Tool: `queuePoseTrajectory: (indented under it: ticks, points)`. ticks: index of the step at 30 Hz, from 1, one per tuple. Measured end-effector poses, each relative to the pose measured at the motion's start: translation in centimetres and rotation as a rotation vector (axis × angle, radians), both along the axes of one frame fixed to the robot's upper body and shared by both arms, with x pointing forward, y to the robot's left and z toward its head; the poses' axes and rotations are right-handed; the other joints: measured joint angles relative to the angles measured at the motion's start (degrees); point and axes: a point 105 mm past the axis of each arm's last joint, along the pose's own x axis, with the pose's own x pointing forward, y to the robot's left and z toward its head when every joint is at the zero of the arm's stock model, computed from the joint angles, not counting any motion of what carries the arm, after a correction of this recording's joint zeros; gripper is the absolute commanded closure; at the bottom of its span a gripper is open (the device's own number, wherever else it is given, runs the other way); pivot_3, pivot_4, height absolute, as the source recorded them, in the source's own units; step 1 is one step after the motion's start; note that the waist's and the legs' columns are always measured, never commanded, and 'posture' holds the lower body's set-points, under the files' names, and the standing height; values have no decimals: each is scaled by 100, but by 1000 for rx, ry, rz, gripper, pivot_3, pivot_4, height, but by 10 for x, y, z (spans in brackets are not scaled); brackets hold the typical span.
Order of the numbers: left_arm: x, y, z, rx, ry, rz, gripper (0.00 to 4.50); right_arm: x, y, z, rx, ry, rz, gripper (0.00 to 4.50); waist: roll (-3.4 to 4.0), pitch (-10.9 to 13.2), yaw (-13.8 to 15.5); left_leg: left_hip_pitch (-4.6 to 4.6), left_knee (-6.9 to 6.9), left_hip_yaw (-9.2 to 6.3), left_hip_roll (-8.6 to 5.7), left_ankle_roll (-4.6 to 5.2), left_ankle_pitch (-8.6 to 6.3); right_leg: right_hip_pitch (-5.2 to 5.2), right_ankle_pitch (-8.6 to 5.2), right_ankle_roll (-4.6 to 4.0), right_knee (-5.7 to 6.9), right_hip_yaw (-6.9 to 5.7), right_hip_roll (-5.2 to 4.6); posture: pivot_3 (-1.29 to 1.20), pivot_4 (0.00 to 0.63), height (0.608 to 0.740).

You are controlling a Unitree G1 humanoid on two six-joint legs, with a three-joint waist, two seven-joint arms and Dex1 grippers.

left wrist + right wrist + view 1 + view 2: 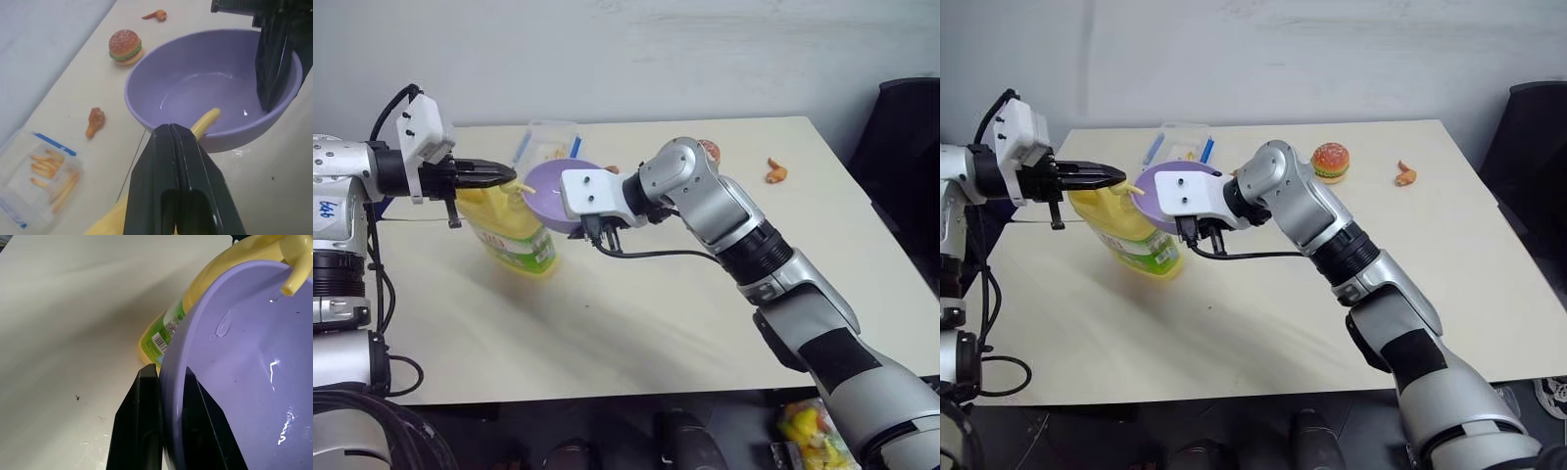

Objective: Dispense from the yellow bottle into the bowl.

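Over the counter [636, 323], right gripper [171, 382] jaws pinch the bowl [215, 83] rim under the yellow bottle [514, 230] spout; left gripper [172, 134], jaws pressed together, sits atop the pump. Wet droplets inside, so dispensing looks underway.

The yellow bottle's [514, 235] pump top sits hidden under the left tool [494, 176]. The right arm covers much of the bowl [548, 191]. The clear box [1180, 142] near the surface's [1234, 323] far edge is partly blocked.

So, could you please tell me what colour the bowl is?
Lavender-purple; the bowl shows best in the left wrist view.
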Motion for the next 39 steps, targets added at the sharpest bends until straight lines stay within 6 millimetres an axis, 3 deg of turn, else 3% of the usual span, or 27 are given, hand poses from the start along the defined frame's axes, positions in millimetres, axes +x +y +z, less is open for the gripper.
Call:
queuePoseTrajectory:
  ticks: [3, 5, 7, 12, 19, 25, 28, 36, 39]
  points:
    - [-10, -8, 7, -85, 103, -64, 4472, -3, 0, 4, 8, -20, 12, 4500, -35, 21, -9, -14, -12, 0, 4, -1, 0, -17, -1, -2, -5, 1, 5, 0, 150, 740]
    - [-20, -11, 15, -126, 161, -102, 4098, -7, 0, 3, 15, -27, 26, 4500, -59, 35, -34, -34, -22, 3, 4, -2, 1, -41, -2, -3, -7, 4, 6, 0, 150, 740]
    - [-33, -7, 30, -147, 181, -121, 3597, -9, 0, 3, 17, -30, 33, 4500, -75, 42, -86, -98, -17, 0, 2, -6, 5, -109, -2, -3, -2, 3, 5, 0, 150, 740]
    - [-68, 4, 64, -157, 124, -133, 2153, -11, -14, -6, 9, -17, 19, 4500, -93, 64, -151, -110, -24, -10, -2, -6, 6, -121, -2, -4, -7, -13, -6, 0, 150, 740]
    - [-104, 11, 57, -194, 221, -140, 65, -14, -51, -30, -9, 22, -49, 4500, -118, 99, -37, -111, -10, -12, 0, -4, 8, -113, -4, -6, -6, 5, -13, 0, 150, 740]
    - [-127, 14, 16, -111, 339, -103, 21, -14, -116, -75, -39, 92, -220, 4500, -125, 113, 105, -112, -11, -13, -4, -4, 8, -109, -5, -9, -14, 5, -13, 0, 150, 740]
    - [-129, 17, 1, -47, 336, -82, 21, -11, -134, -99, -60, 94, -277, 4500, -127, 118, 145, -103, -6, 1, -4, -6, 9, -109, -5, -10, -34, 0, -3, 0, 150, 740]
    - [-126, 8, 6, 0, 229, -108, 21, 12, -145, -131, -14, 36, -401, 4500, -123, 120, 146, -98, -10, 6, -4, -17, 10, -110, -7, -17, -33, 3, 16, 0, 150, 740]
    - [-121, 2, 4, -3, 228, -125, 0, 17, -146, -135, 1, 7, -423, 3634, -116, 124, 150, -99, -9, 6, -4, -16, 11, -110, -7, -16, -15, 5, 15, 0, 150, 740]
